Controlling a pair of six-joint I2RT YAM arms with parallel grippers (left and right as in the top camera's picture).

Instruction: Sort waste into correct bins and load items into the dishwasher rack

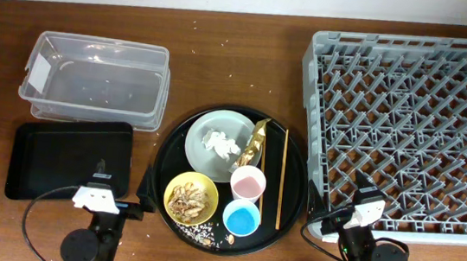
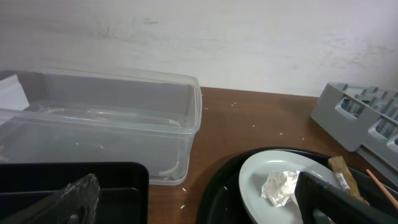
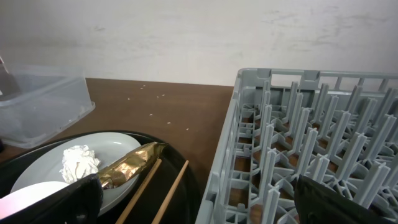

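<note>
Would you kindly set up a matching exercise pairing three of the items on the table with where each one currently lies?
Things:
1. crumpled tissue
2. food scraps
3. chopsticks

Places:
A. in the yellow bowl
B. directly on the round black tray
C. on the grey-green plate

Pairs: 1-C, 2-A, 3-B

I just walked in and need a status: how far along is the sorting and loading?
Nothing looks done: rack, tub and flat black tray look empty. Nothing in hand; left gripper and right gripper are open. Remaining: tissue, wrapper, scraps to bins; plate, yellow bowl, pink cup, blue cup, chopsticks to rack.
</note>
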